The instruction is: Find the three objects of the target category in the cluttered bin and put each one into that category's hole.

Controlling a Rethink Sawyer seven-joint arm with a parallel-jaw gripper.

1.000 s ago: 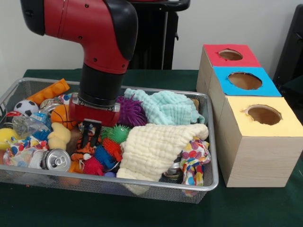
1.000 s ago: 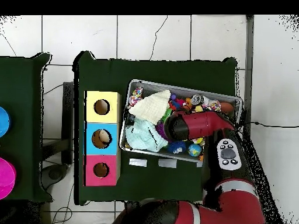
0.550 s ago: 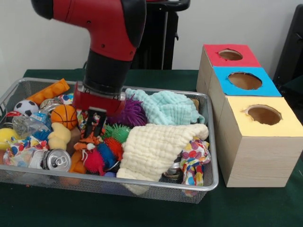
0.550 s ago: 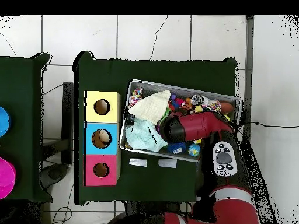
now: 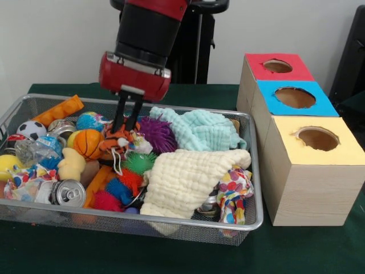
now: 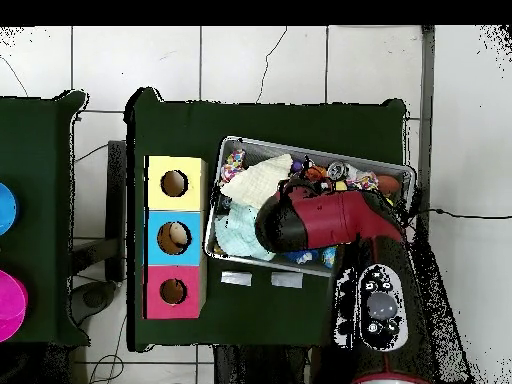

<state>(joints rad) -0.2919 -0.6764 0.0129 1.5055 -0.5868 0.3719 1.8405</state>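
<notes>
From the front you see the black two-fingered gripper (image 5: 126, 123) pinching an orange striped plush tiger (image 5: 118, 138), held just above the clutter toward the far rim of the silver wire-mesh bin (image 5: 171, 224), between the small orange basketball (image 5: 87, 142) and the purple spiky ball (image 5: 157, 135). A cream waffle cloth (image 5: 185, 177) lies against the bin's near rim, a mint cloth (image 5: 199, 129) behind it. From overhead the red arm (image 6: 320, 220) hides the gripper and tiger, but only there can you look straight into the wooden box's yellow (image 6: 174, 183), blue (image 6: 174, 236) and red holes (image 6: 173, 291); something pale sits in the blue one.
</notes>
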